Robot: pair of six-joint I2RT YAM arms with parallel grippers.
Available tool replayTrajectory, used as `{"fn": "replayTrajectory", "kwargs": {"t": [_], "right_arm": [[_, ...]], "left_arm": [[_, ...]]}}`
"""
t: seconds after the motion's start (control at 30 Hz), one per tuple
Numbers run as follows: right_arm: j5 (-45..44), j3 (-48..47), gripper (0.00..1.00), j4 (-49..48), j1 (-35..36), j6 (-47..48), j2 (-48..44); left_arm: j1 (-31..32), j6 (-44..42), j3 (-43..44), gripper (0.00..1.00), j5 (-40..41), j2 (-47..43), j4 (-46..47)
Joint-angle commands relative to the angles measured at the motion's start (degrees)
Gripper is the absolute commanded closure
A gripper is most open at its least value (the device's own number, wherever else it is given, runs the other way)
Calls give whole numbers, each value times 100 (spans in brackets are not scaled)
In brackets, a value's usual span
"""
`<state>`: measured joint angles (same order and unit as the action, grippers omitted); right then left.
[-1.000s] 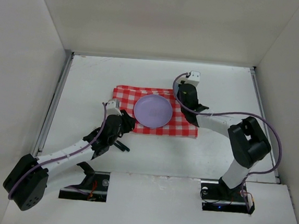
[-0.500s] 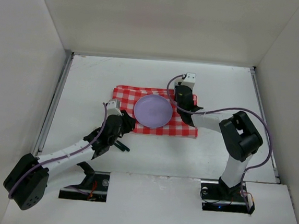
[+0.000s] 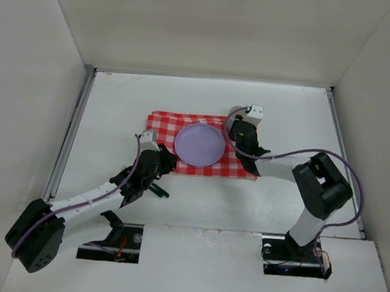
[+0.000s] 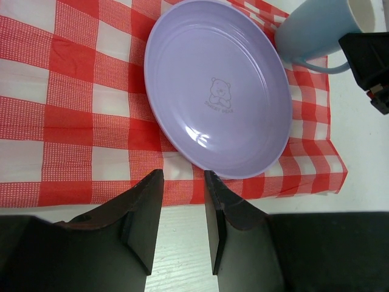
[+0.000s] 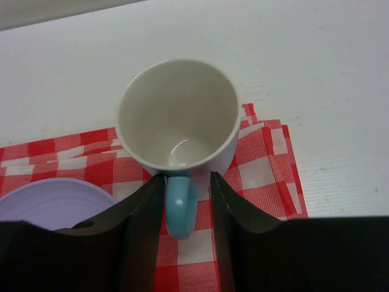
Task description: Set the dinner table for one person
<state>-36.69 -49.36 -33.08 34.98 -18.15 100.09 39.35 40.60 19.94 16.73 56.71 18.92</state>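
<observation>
With the blue mug's handle between its fingers, the right hand (image 5: 187,188) is opening; the left hand (image 4: 182,191) hovers slightly apart, empty.

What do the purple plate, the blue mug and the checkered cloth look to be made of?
Plate: probably glossy plastic or melamine, given its soft highlights and the faint bear print in its centre. Mug: likely glazed ceramic, with a thick rim, a shiny cream inside and a light blue handle between the right tool's fingers. Cloth: thin woven fabric, matte and creased.

Plain white walls (image 3: 212,24) on 3 sides, even light.
</observation>
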Motion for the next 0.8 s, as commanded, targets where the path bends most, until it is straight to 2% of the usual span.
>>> {"fn": "replayTrajectory", "kwargs": {"t": [0.0, 0.33, 0.43, 0.47, 0.53, 0.6, 0.67, 0.73, 0.77], "right_arm": [[-128, 198, 54, -462, 57, -232, -420], [12, 734, 29, 20, 127, -294, -1430], [301, 954, 28, 573, 311, -312, -1992], [433, 1016, 30, 810, 416, -320, -2168], [670, 1060, 42, 1249, 653, -355, -2432], [1022, 1026, 64, 1707, 961, -539, -2600], [1626, 894, 78, 2015, 1321, -899, -2574], [2347, 675, 83, 2025, 1707, -1198, -2207], [2629, 508, 83, 1964, 1909, -1295, -1926]], "left_arm": [[33, 53, -52, 69, 32, -37, 51], [-107, -78, 53, 69, 41, -326, -186], [-257, -105, 167, 68, 41, -563, -476], [-309, -105, 220, 68, 41, -634, -590], [-520, -70, 378, 68, 6, -845, -958], [-739, 0, 545, 70, -21, -1038, -1327], [-942, 53, 729, 78, -82, -1188, -1688], [-1153, 132, 905, 88, -135, -1355, -2074], [-1215, 159, 949, 89, -152, -1408, -2198]]}}
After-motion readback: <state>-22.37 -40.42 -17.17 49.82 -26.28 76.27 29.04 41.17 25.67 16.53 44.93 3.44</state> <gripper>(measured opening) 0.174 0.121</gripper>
